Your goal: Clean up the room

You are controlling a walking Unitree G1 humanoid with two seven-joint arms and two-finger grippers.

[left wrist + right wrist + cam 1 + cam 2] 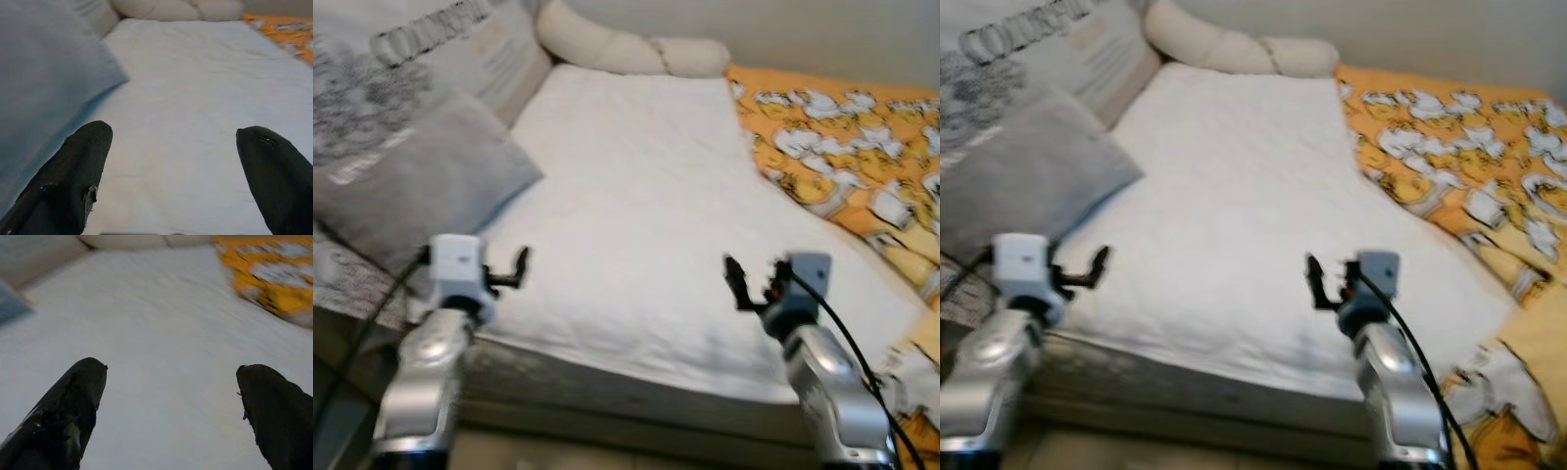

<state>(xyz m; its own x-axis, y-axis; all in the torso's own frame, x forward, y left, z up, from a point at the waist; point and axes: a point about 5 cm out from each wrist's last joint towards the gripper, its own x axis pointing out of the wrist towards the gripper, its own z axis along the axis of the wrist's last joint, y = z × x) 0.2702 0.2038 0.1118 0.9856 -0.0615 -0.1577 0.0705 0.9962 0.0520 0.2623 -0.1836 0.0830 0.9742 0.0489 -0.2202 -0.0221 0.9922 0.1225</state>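
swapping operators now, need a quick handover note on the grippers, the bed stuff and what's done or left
Left gripper: open, empty, over the white mattress near the grey pillow.
Right gripper: open, empty, over the mattress's near edge.
Orange patterned blanket lies bunched on the robot's right side, partly hanging off the bed. Cream bolster at the far end.
Done: nothing held or visibly tidied.
Left: probably straighten the blanket and pillow.
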